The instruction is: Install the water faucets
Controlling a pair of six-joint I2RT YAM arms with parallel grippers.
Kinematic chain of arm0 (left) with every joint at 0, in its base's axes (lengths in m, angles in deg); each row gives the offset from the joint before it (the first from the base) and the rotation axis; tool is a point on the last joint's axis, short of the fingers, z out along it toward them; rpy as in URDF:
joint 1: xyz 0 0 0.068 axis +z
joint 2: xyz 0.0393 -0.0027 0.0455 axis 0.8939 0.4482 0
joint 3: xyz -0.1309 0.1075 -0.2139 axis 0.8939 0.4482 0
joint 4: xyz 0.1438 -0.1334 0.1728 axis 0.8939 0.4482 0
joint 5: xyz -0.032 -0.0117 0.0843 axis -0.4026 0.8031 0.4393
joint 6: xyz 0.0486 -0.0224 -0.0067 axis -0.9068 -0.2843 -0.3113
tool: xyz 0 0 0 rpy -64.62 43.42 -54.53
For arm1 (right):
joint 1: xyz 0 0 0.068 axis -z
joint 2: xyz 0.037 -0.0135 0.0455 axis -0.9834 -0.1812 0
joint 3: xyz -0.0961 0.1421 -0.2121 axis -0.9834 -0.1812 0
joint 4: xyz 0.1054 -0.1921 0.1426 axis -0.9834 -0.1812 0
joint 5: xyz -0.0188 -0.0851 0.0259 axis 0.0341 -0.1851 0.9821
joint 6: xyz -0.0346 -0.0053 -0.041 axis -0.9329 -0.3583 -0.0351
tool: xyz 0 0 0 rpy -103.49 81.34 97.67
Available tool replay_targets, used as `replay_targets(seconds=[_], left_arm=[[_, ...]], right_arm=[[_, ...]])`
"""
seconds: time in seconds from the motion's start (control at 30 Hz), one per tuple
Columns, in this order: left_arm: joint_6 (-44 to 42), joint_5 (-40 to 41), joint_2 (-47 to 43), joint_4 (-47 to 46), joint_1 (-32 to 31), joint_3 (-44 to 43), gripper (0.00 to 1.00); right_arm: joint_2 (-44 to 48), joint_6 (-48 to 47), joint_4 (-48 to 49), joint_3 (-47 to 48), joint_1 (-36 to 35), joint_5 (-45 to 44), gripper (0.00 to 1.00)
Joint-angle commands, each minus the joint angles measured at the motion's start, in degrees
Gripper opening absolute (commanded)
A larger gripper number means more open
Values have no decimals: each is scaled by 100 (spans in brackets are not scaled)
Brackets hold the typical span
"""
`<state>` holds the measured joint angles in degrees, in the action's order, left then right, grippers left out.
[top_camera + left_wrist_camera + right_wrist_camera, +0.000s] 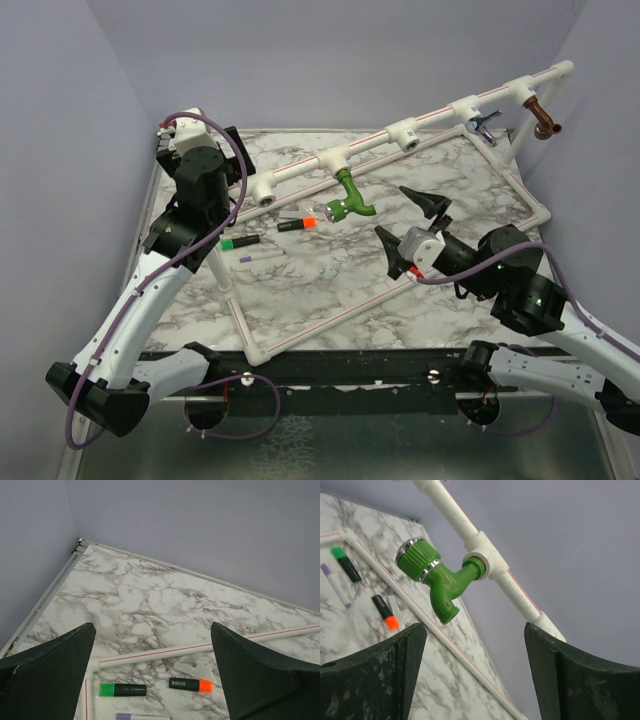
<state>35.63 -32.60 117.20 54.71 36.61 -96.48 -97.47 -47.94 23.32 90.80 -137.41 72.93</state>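
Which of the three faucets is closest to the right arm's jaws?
The green faucet, directly before them; the chrome faucet and copper faucet hang at the far end of the pipe.

1. The green faucet (350,197) (440,575) is bright plastic with a ribbed knob ringed in chrome. Its inlet sits in a white tee (334,160) on the raised pipe rail (370,141), and its body slopes down with the spout mouth low.
2. The chrome faucet (484,124) is small and shiny and hangs under the rail towards its right end.
3. The copper-brown faucet (545,117) hangs just beside it, below the last tee.
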Motion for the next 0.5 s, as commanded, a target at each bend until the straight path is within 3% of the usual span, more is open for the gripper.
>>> replay_targets(seconds=[0.0,0.17,0.47], left_arm=[[-234,-920,244,1939,-250,550,99],[-234,-909,248,1940,-250,550,99],[-251,-856,238,1939,-250,574,99]], right_arm=[[-237,-1737,-621,53,1,-49,85],[-516,-2572,-524,100,2,-248,85],[-702,-4123,1016,-453,-23,-259,85]])
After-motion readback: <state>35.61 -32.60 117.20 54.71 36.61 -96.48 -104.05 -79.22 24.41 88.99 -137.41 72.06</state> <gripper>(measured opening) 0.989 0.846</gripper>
